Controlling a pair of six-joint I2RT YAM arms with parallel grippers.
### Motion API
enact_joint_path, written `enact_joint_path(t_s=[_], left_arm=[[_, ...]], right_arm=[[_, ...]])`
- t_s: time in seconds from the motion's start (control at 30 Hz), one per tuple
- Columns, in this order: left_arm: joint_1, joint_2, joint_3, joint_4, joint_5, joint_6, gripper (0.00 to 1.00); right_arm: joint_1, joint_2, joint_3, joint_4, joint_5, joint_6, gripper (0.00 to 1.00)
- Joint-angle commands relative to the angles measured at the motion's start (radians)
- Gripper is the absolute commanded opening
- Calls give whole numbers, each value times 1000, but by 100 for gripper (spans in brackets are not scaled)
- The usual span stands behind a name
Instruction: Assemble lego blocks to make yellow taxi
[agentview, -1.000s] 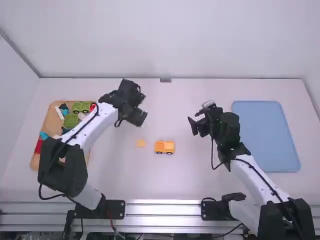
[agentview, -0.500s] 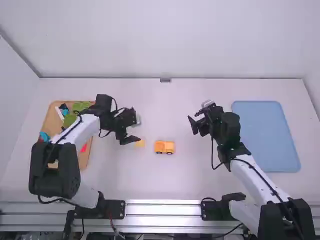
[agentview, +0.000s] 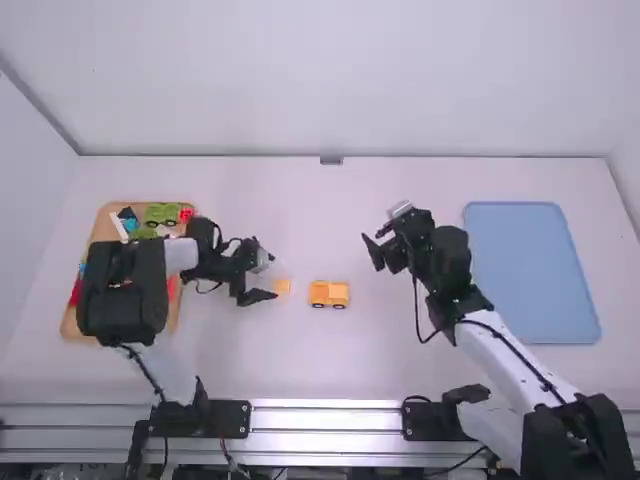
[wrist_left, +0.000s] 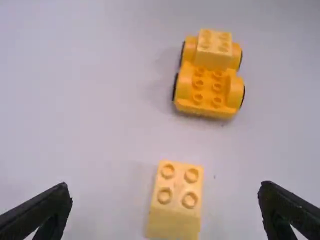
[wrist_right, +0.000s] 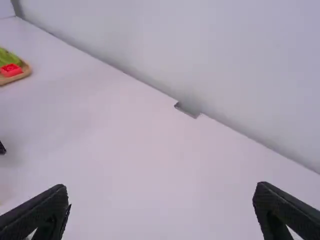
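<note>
Your left gripper is spread and empty near the loose yellow block, left of the frame's centre, so I think you are at picking it: align, close on its sides, then press it onto the yellow car beside. Your right gripper, right of centre, is also spread. The wooden tray at left contains green blocks and red blocks.

The left arm hides part of the tan tray and of a red block. The right wrist view's edge cuts off a green block and an unidentifiable dark piece.
</note>
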Motion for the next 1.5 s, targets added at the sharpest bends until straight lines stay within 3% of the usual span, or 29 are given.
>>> enact_joint_path(t_s=[0.0, 0.17, 0.33, 0.5, 0.63, 0.73, 0.77, 0.8, 0.9, 1.07, 1.47], left_arm=[[-6, 39, -11, -6, -24, 129, 99], [-1, 79, -26, 37, -22, 183, 99], [0, 108, -84, 201, 12, 82, 99], [-1, 114, -100, 258, 47, 28, 100], [-5, 114, -103, 259, 47, 28, 91], [-19, 114, -103, 259, 35, 27, 72], [-21, 114, -102, 259, 34, 26, 70], [-32, 114, -102, 259, 27, 25, 60], [-56, 114, -103, 266, 24, 22, 57], [-63, 114, -97, 272, -51, -46, 41], [-52, 114, -150, 325, -48, -46, 38]], right_arm=[[9, -12, -11, 6, -6, -3, 98], [10, -12, -11, 7, -6, -3, 98], [10, -12, -11, 18, -6, 0, 98], [10, -12, -11, 21, -7, 0, 98], [10, -12, -11, 20, -7, 0, 98], [12, -12, -11, 18, -6, 1, 98], [11, -12, -11, 18, -6, 1, 98], [11, -12, -11, 18, -7, 1, 98], [11, -12, -11, 18, -7, 1, 98], [11, -12, -11, 13, -7, 0, 98], [11, -12, -11, 0, -7, 0, 98]])
